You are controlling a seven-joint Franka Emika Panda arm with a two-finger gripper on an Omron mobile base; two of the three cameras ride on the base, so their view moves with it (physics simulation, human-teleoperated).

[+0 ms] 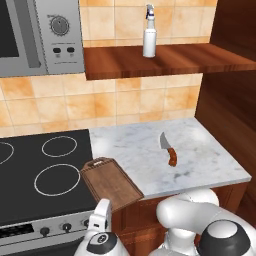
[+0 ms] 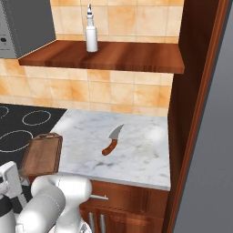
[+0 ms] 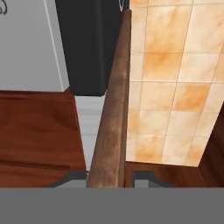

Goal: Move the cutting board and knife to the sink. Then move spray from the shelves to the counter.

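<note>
The brown cutting board [image 1: 111, 182] is tilted above the seam between stovetop and counter [image 1: 205, 155], its near end over the front edge. My gripper [image 1: 101, 214] is shut on that near end. In the hand view the cutting board [image 3: 114, 96] runs edge-on up from between my fingertips [image 3: 142, 177]. On the marble lies the knife [image 1: 170, 150], to the right of the board and apart from it. Upright on the wooden shelf [image 1: 175, 59] stands the spray [image 1: 149, 37]. From the right base view I see the cutting board [image 2: 42, 155], knife [image 2: 111, 141] and spray [image 2: 91, 32]. The sink is out of view.
A black stovetop [image 1: 45, 170] with ring burners lies left of the counter. A grey microwave [image 1: 50, 35] hangs above it, next to the shelf. A tall dark wooden panel [image 2: 193, 113] closes the counter's right end. Orange tiles cover the back wall.
</note>
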